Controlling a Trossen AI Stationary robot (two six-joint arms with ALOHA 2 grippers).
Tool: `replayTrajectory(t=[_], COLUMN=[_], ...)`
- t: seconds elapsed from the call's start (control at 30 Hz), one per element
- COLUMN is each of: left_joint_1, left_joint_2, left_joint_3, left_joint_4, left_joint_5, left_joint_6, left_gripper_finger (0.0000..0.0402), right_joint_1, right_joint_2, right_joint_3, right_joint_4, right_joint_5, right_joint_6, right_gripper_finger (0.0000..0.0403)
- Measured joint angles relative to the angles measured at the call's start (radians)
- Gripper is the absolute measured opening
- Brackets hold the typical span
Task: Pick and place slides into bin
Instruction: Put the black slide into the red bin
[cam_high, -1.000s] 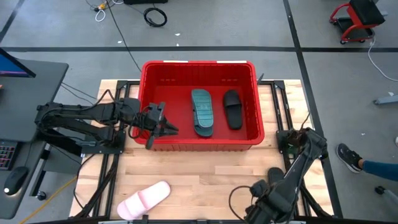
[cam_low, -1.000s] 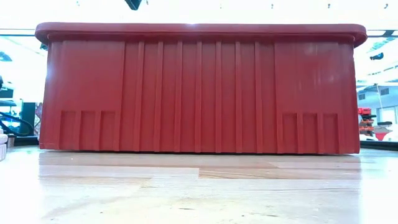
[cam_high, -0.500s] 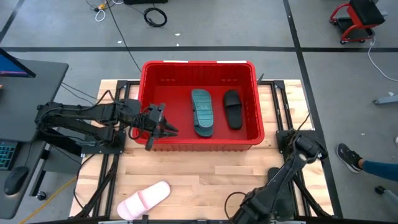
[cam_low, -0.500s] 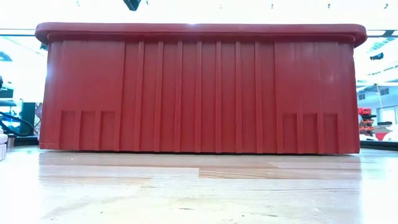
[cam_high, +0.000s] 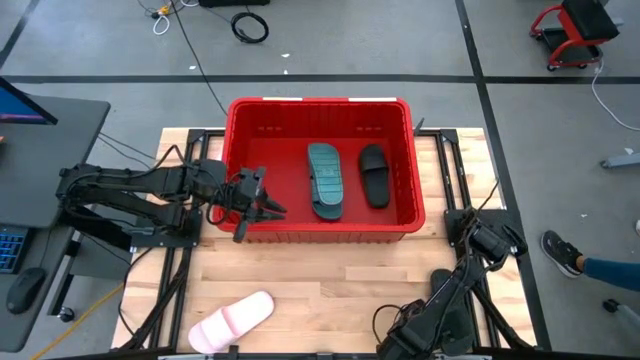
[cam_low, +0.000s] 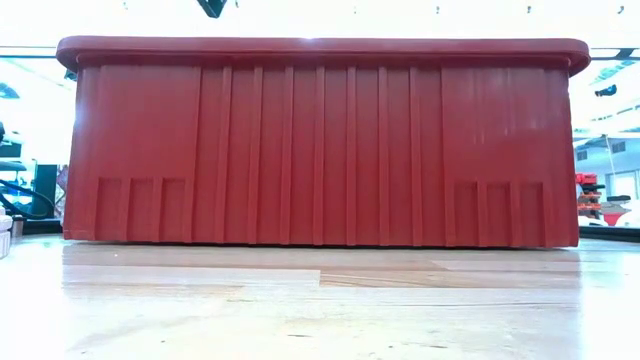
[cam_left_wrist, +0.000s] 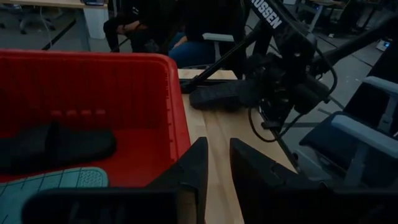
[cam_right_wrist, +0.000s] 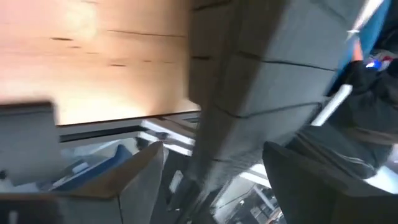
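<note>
The red bin (cam_high: 320, 103) stands at the far middle of the table and fills the low view (cam_low: 320, 45). On its floor lie a teal slide (cam_high: 325, 180) and a black slide (cam_high: 374, 175). A pale pink slide (cam_high: 232, 322) lies sole down at the near left. Another black slide (cam_left_wrist: 214, 96) lies on the table by my right arm, partly under it (cam_high: 441, 281). My left gripper (cam_left_wrist: 217, 162) hangs over the bin's near left corner (cam_high: 272, 208), with a narrow gap and nothing in it. My right gripper (cam_right_wrist: 211, 180) is open at the table's near right edge (cam_high: 400, 340).
Bare wood (cam_high: 340, 275) lies between the bin and the near edge. A desk with a monitor (cam_high: 30, 105) is at the left. A person's shoe (cam_high: 560, 255) shows on the floor at the right. Seated people (cam_left_wrist: 143, 25) show beyond the table.
My right gripper has sunk toward the table at its near right edge, and its wrist has turned and tipped further down. The slides and the bin have stayed where they were.
</note>
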Motion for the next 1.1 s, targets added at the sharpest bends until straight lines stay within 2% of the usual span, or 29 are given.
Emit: replayTrajectory(t=[0.17,0.3,0.5,0.67,0.8,1.1], left_joint_1=[0.0,0.0,0.0,0.0,0.0,0.0], left_joint_2=[0.0,0.0,0.0,0.0,0.0,-0.008], left_joint_3=[0.0,0.0,0.0,0.0,0.0,-0.001], left_joint_4=[-0.032,-0.061,-0.071,-0.071,-0.072,-0.087], left_joint_5=[0.0,0.0,0.0,0.0,0.0,0.0], left_joint_6=[0.0,0.001,0.025,0.036,0.037,0.025], left_gripper_finger=[0.0075,0.0078,0.007,0.0067,0.0072,0.0069], right_joint_1=[0.008,0.025,0.05,0.058,0.059,0.073], right_joint_2=[0.034,0.043,0.015,0.016,0.016,0.016], right_joint_3=[-0.02,-0.02,-0.022,-0.022,-0.022,-0.013], right_joint_4=[0.04,-0.043,-0.24,-0.241,-0.24,-0.24], right_joint_5=[-0.04,-0.045,-0.016,-0.015,-0.017,-0.044], right_joint_6=[-0.028,-0.072,-0.057,-0.055,-0.037,-0.076], right_gripper_finger=[0.0279,0.0279,0.0279,0.0273,0.0237,0.0101])
